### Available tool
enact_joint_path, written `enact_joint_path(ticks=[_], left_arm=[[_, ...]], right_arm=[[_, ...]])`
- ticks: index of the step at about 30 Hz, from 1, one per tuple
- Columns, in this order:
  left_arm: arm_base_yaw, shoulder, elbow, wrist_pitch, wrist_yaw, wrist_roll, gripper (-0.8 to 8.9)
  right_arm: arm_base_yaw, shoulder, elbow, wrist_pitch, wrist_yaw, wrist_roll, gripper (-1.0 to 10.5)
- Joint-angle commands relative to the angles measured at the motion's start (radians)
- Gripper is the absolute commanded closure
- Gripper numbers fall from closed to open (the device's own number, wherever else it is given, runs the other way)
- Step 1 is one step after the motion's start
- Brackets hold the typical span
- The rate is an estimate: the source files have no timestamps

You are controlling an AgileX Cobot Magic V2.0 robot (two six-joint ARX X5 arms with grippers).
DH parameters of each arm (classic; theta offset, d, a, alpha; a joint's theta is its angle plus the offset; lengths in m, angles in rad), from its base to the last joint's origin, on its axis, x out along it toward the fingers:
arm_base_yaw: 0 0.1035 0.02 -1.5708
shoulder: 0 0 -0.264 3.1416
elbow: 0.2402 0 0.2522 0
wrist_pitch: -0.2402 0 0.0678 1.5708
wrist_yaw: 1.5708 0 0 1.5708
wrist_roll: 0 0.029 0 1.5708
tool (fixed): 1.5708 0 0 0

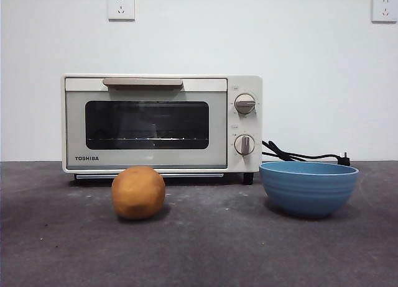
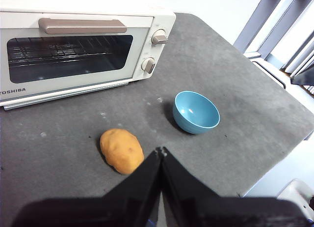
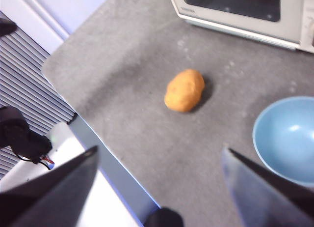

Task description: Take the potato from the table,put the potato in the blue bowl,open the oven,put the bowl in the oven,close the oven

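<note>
1. We see the table [image 1: 199,250], dark grey and scuffed, bearing everything else.
2. We see the oven [image 1: 161,124] at the back of the table, cream-white, its door shut and its dark window showing a wire rack inside. The beige handle [image 1: 143,82] runs along the door's top edge, and two knobs [image 1: 244,104] sit one above the other at the door's 3 o'clock side. A black cord [image 1: 305,155] trails away on the table from the oven's knob end, behind the bowl.
3. We see the bowl [image 1: 308,187], blue and ridged, standing upright and empty near the oven's knob end. In the front view it lies at about 3 o'clock from the potato, well apart from it.
4. We see the potato [image 1: 138,192], orange-tan, resting on the table just before the oven door, at about 6 o'clock from the window. It touches neither oven nor bowl.
5. We see the left gripper [image 2: 161,151] held above the table, its two black jaws pressed together at their tips with nothing between them. The tips only appear just beside the potato in the left wrist view, being well above it, without gripping it.
6. We see the right gripper [image 3: 159,156] held high above the table's edge, its jaws spread wide and holding nothing, potato and bowl both below it.
</note>
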State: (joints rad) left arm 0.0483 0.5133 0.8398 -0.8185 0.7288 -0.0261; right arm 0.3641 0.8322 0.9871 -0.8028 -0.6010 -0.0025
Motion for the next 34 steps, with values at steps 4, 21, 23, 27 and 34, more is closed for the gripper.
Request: enact_joint_path(ticks=[4,21,23,27,34], left_arm=[[-0.004,-0.002,0.0,0.002,0.006,0.01,8.21],[-0.004,-0.002,0.0,0.002,0.007,0.008,8.21],[-0.004,-0.002,0.0,0.001,0.007,0.008,8.21],[-0.005,-0.002,0.0,0.001,0.007,0.008,8.21],[-0.024,-0.002,0.0,0.001,0.006,0.008,8.21]], right_arm=[[0.069,0.053,0.0,0.126,0.002,0.104,3.7],[0.359,0.583,0.143,0.421,0.293,0.2,3.7],[0.367,0.662,0.189,0.42,0.311,0.2,3.7],[0.378,0.797,0.263,0.419,0.332,0.217,3.7],[0.399,0.969,0.325,0.42,0.4,0.222,3.7]])
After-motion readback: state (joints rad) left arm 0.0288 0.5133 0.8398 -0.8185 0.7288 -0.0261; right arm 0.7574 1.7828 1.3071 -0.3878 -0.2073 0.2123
